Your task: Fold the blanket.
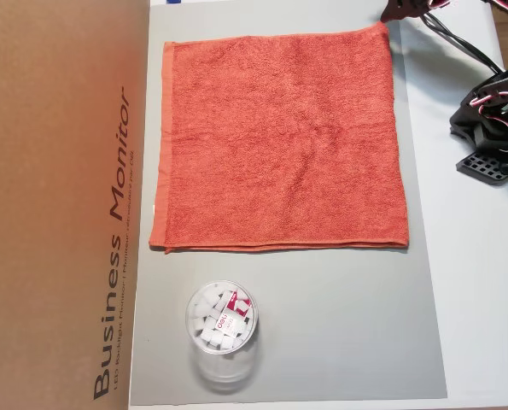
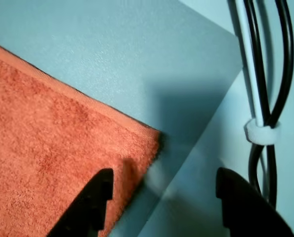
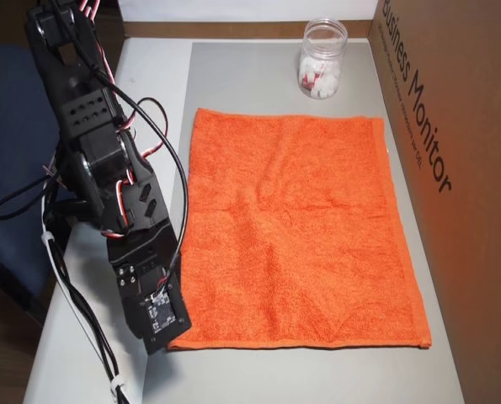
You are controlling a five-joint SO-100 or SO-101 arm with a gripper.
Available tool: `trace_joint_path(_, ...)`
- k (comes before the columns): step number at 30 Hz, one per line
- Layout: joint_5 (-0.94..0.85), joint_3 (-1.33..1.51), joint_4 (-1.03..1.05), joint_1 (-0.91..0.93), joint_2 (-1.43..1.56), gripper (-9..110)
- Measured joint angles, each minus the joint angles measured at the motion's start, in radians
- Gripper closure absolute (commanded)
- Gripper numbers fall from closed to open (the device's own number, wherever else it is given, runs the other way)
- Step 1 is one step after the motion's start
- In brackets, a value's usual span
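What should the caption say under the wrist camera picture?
Open gripper poised over the corner of the flat orange blanket on the gray mat.

Even, bright indoor light fills both overhead views. In the wrist view the black tool looks blurred, perhaps too near, and casts a soft shadow on the grey mat.

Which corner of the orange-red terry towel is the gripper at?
The orange-red terry towel corner farthest from the clear plastic cup, on the arm's side; open gripper straddles it.
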Motion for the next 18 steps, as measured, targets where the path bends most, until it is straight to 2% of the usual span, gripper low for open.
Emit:
trace_joint_path(9, -0.012, 0.152, -0.245, -0.017, -0.003, 80)
trace_joint_path(18, -0.009, 0.206, -0.287, -0.018, -0.031, 80)
